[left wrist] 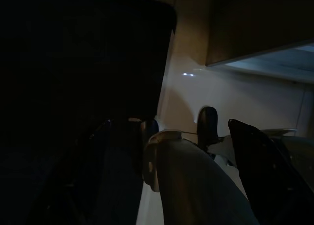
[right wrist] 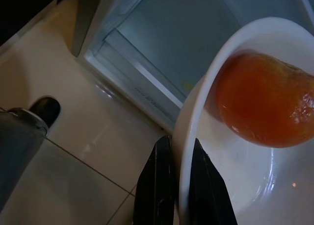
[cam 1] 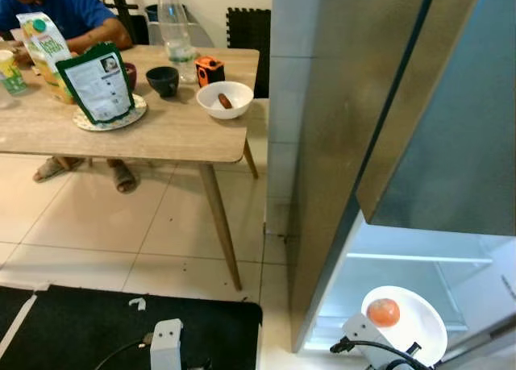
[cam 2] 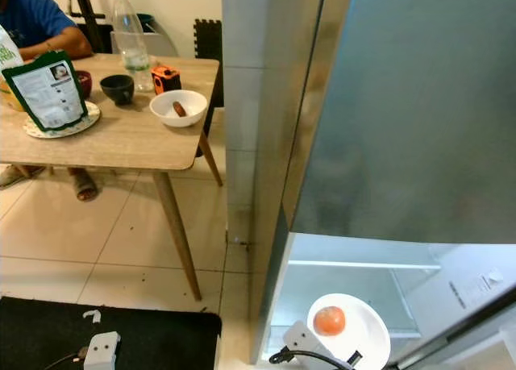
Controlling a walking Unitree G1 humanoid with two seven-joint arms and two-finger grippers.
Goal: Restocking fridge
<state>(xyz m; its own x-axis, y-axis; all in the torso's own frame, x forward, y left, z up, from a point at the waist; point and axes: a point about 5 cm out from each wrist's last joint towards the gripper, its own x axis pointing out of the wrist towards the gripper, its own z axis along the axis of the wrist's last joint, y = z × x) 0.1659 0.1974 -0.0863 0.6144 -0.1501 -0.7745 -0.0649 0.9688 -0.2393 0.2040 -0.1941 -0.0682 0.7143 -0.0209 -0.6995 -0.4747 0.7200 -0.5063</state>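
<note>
The right claw (right wrist: pixel 175 178) is pinched shut on the rim of a white bowl (cam 1: pixel 419 326), one black finger inside the wall and one outside, and the bowl hangs just in front of the open fridge (cam 1: pixel 419 265), below its closed upper door and level with the lit lower shelf. An orange fruit (cam 1: pixel 384 312) lies loose in the bowl, touching the wall on the side near the claw. The bowl looks stiff, glossy and probably ceramic, so it is likely slippery under the pads and would break if dropped on the tiled floor beside the fridge; held by one edge, its weight and the fruit's pull it downward away from the grip, so it wants to be kept level. The fruit is round and free to roll, and a tilt could send it over the far rim. The rim hold looks like the only practical one. The left claw (left wrist: pixel 206 129) hangs low beside the fridge in deep shade; whether it is wide or narrow I cannot tell.
</note>
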